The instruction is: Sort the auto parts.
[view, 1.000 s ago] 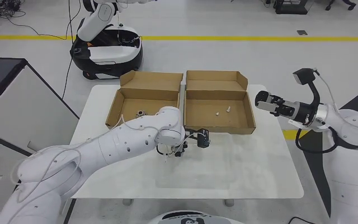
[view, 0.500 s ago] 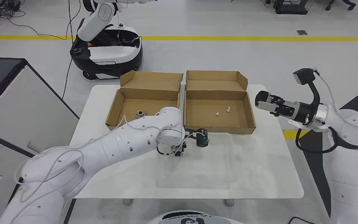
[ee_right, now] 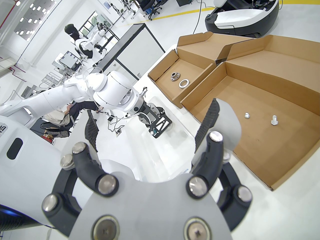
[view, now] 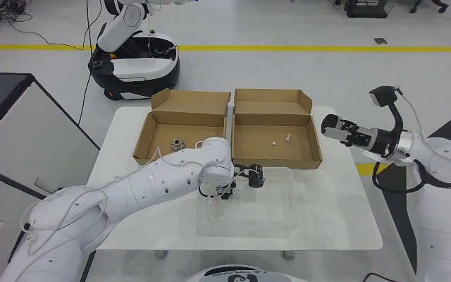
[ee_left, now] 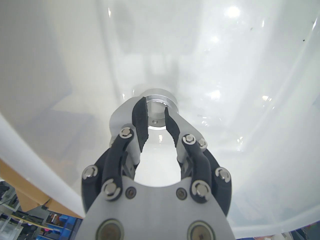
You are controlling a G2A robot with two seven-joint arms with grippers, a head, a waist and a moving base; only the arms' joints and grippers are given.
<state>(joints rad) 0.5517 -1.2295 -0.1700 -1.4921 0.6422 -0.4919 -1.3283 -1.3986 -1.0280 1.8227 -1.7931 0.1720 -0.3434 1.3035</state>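
Silver metal, a flanged hub (ee_left: pixel 160 99) sits between the black pads (ee_left: pixel 140 121) of the left gripper (ee_left: pixel 153 107), which are drawn in narrow against either side of its neck. Below it is the floor of a clear plastic tray (ee_left: pixel 297 63); whether the hub touches that floor I cannot tell. In the top view the tray (view: pixel 282 211) lies on the white tabletop (view: pixel 338 225) just in front of two open cardboard boxes set side by side, and the left gripper (view: pixel 225 189) is over the part of the tray nearest the boxes.

The left box (view: pixel 190 106) holds a second, darker flanged hub (view: pixel 176 144); the right wrist view shows this part (ee_right: pixel 175 76) with a flat metal ring (ee_right: pixel 184 83) just beside it on the box floor. The right box (view: pixel 271 106) holds two small bolts, one (view: pixel 273 143) near the other (view: pixel 287 136) but apart from it, both toward the middle of its floor.

The right gripper (view: pixel 326 127) hangs at the right edge of the tabletop, just beside the right box. Its own view shows the right gripper (ee_right: pixel 152 114) spread wide with nothing between its fingers, facing the boxes and, farther off, the left gripper (ee_right: pixel 160 126) above the tray
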